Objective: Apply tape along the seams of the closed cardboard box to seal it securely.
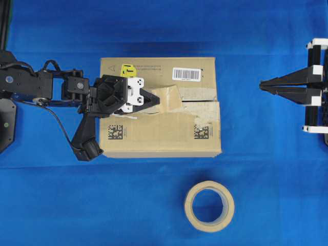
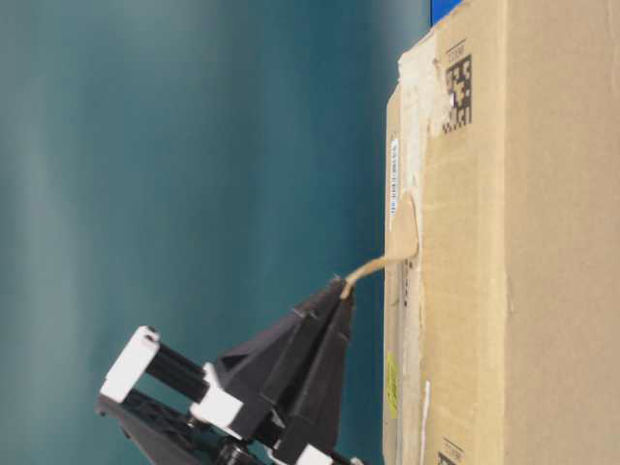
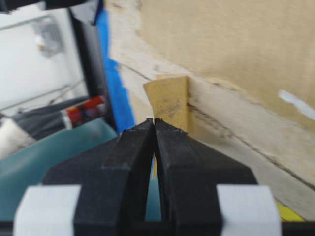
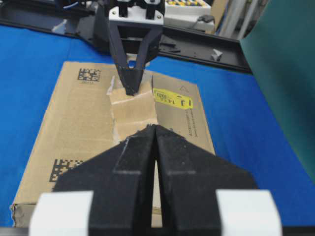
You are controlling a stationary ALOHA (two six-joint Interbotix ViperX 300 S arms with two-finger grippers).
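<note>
The brown cardboard box (image 1: 161,133) lies mid-table, with a yellow sticker (image 1: 127,69) and a barcode label (image 1: 186,74) on its top. Its seams (image 1: 204,101) show as a dark slit between the two flaps. My left gripper (image 1: 158,101) hovers over the box top, shut on one end of the small tan tape (image 1: 171,96). In the table-level view the tape (image 2: 387,254) curves from the closed jaws to the box (image 2: 523,242), where its far end lies against the top. In the left wrist view the tape (image 3: 168,101) sticks out past the left gripper (image 3: 155,121). My right gripper (image 1: 262,86) is shut and empty, off the box's right side.
A beige tape roll (image 1: 209,206) lies flat on the blue cloth in front of the box. Worn greyish-tan tape strips (image 1: 201,93) cover parts of the box top near the slit. Black square codes (image 1: 116,131) mark the near flap.
</note>
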